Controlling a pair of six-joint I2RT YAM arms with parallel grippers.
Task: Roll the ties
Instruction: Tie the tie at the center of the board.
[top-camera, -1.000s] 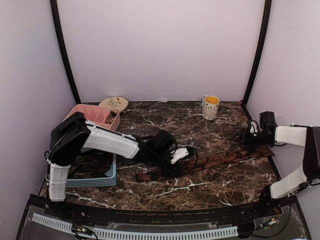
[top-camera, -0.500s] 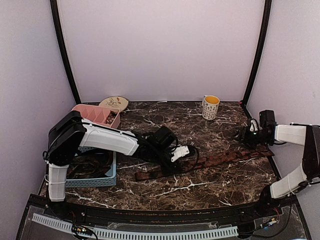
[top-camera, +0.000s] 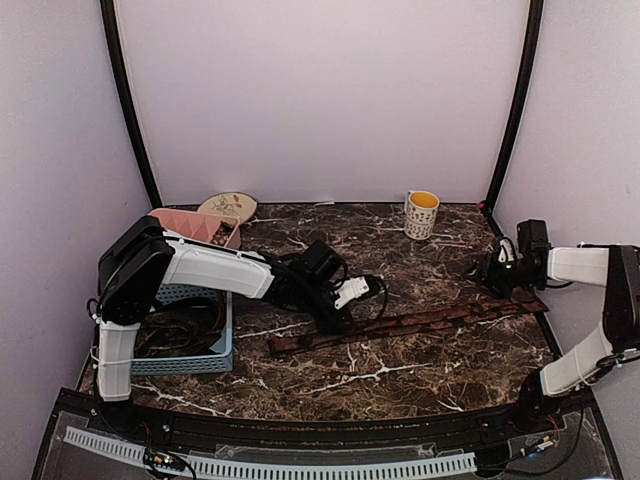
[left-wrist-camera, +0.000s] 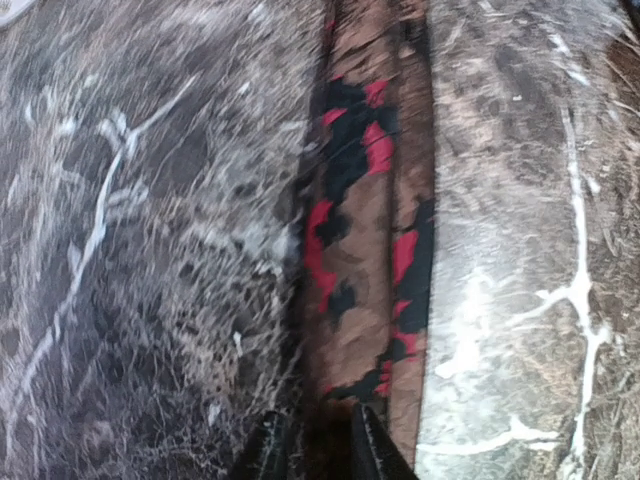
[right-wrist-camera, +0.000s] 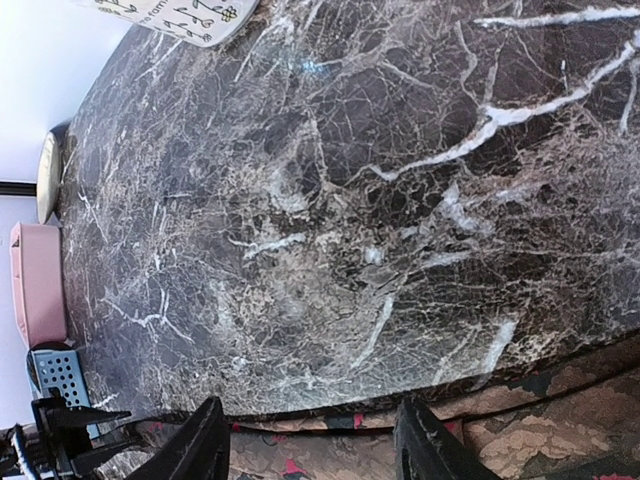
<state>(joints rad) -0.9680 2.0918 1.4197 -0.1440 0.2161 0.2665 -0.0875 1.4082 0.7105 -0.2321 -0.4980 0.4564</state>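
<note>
Where the tie (top-camera: 420, 322) lies flat across the marble table (top-camera: 400, 250), it runs as one long reddish-brown patterned strip from about 8 o'clock of the table's centre to the 3 o'clock edge. The left gripper (left-wrist-camera: 315, 452) stands over the strip near its 8 o'clock end. In the left wrist view its fingertips (left-wrist-camera: 368, 450) are a narrow gap apart, straddling one edge of the fabric at 6 o'clock of that view; whether they pinch the cloth cannot be told. The right gripper (right-wrist-camera: 312, 445) sits at the tie's 3 o'clock end. Its fingers (right-wrist-camera: 205, 445) are spread wide with nothing between them, and the patterned fabric passes beneath them along the 6 o'clock border of the right wrist view; contact with it cannot be judged. A mug (top-camera: 421, 214) stands at 1 to 2 o'clock, well apart from the tie.
</note>
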